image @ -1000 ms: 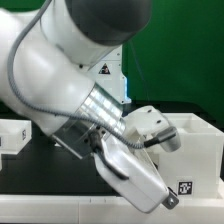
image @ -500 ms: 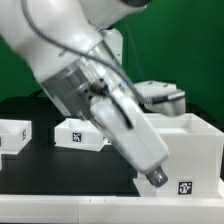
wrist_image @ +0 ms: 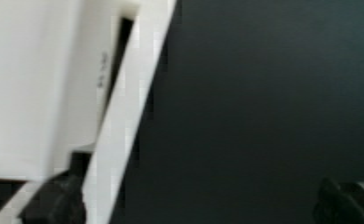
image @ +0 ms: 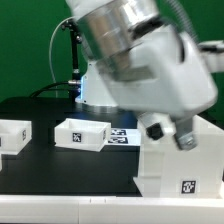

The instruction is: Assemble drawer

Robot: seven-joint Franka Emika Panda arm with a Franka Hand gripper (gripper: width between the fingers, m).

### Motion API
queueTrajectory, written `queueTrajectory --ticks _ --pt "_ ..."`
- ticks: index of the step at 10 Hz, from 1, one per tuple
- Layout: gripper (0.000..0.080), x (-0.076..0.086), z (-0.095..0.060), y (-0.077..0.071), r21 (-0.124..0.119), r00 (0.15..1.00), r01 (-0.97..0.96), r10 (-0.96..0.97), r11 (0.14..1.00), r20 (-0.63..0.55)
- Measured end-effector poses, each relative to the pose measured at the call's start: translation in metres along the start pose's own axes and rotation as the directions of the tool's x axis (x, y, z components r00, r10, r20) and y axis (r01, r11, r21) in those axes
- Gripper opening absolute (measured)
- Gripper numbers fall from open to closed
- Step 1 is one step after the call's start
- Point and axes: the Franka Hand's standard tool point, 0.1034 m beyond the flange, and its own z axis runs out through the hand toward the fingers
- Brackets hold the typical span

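The tall white casing (image: 170, 165) stands at the exterior view's lower right, tag facing front. In that view my arm's blurred bulk covers its top but leaves the gripper's fingers in sight. In the wrist view the gripper (wrist_image: 205, 205) is open, with dark fingertips (wrist_image: 54, 200) far apart. A thin white wall of the casing (wrist_image: 129, 110) runs between them, close beside one fingertip, over the black table. One shallow white tray (image: 82, 133) lies mid-table. Another tray (image: 12, 137) lies at the exterior view's left edge.
The marker board (image: 124, 136) lies flat just right of the middle tray. A black stand with a lit device (image: 78, 70) rises at the back before the green backdrop. The table's white front edge (image: 60, 208) runs along the bottom.
My arm has swung from the exterior view's left and centre up toward its right, over the casing. This uncovers the middle tray and the marker board. The trays and casing have not moved.
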Motion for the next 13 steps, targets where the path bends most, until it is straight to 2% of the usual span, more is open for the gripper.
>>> queueTrajectory --ticks 1,3,4,5,6,7,8,9,10,11,13 --pt "0.0649 -0.006 0.004 -0.004 0.022 0.999 -0.001 0.002 1.000 -0.034" --pt "0.0649 -0.013 0.008 -0.008 0.028 0.998 0.009 -0.007 1.000 -0.059" --pt "0.0649 -0.010 0.006 -0.006 0.010 0.997 0.047 -0.047 0.999 -0.055" --pt "0.0649 -0.006 -0.003 -0.005 -0.020 0.991 0.129 -0.129 0.992 -0.036" --pt "0.0649 0.001 -0.017 -0.006 -0.021 0.981 0.191 -0.191 0.981 -0.032" --pt "0.0649 0.000 -0.028 -0.004 -0.041 0.961 0.278 -0.278 0.960 -0.003" --pt "0.0649 -0.005 -0.031 -0.001 -0.061 0.942 0.335 -0.336 0.940 0.004" --pt "0.0649 -0.018 -0.030 0.006 -0.091 0.926 0.375 -0.377 0.923 -0.006" --pt "0.0649 -0.024 -0.024 0.011 -0.054 0.938 0.337 -0.340 0.940 -0.073" --pt "0.0649 -0.027 -0.021 0.019 -0.064 0.937 0.338 -0.342 0.939 -0.069" --pt "0.0649 -0.026 -0.021 0.017 -0.063 0.937 0.339 -0.343 0.939 -0.071"
